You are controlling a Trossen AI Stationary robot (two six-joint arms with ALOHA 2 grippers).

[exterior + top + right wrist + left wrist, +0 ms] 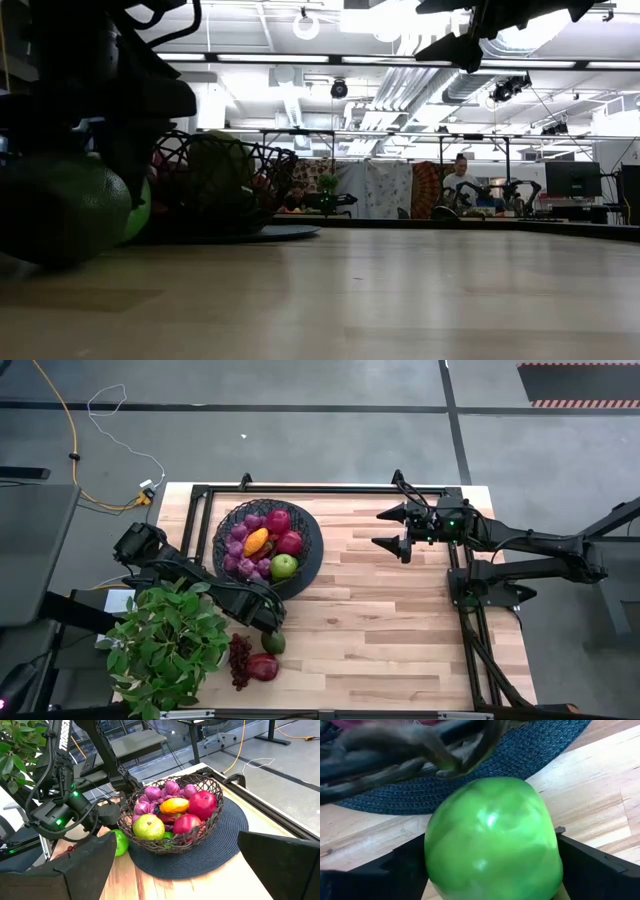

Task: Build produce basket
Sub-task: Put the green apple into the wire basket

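The black wire basket [302, 566] stands on a round dark mat [220, 845] at the table's far left. It holds purple onions [240, 545], a yellow-orange pepper [257, 541], two red pomegranates [279, 521] and a green apple [284, 566]. My left gripper [270, 626] is just near of the basket, closing on a second green apple [492, 840]. A dark red grape bunch [239, 660] and a red pomegranate [263, 667] lie on the table near the front edge. My right gripper [397, 528] hangs open and empty, raised over the table's far right. My left gripper has the green apple between its two fingers, one finger [400, 870] on each of two opposite sides [435, 855]. The apple fills the gap between them. It sits low beside the mat's edge [485, 790]; whether it is clear of the table I cannot tell.
A leafy green potted plant [165, 645] stands at the table's near left corner, close beside my left arm. A black frame [470, 610] runs along the table's right and far edges. Bare wood [380, 620] lies between the basket and the right arm.
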